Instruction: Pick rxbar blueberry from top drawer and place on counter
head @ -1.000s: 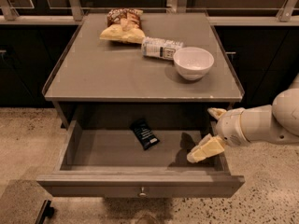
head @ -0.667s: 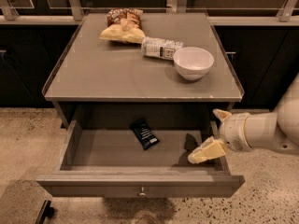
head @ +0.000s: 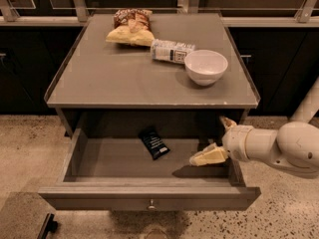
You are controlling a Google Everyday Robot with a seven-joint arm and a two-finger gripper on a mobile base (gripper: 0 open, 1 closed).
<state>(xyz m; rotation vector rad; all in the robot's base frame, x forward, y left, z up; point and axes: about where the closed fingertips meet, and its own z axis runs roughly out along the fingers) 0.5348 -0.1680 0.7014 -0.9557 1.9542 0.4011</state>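
Here the rxbar blueberry point(head: 153, 142) lies flat on the floor of the open top drawer point(head: 119, 197), near the middle and toward the back, turned at a slant. The gripper point(head: 206, 139) is inside the drawer at its right end, to the right of the bar and apart from it. Its two pale fingers point(head: 209, 156) are spread, one low over the drawer floor and one higher by the counter's underside, with nothing between them. The bar is the only thing in the drawer, with bare floor on its left and in front. The drawer's front panel carries a small round knob point(head: 151, 203) at its centre. Above, the counter point(head: 114, 78) holds a chip bag point(head: 130, 28) at the back, a white-labelled bottle point(head: 171, 51) lying on its side, and just beside that a white bowl point(head: 206, 66) whose inside can be seen. The counter's front and left parts are bare.
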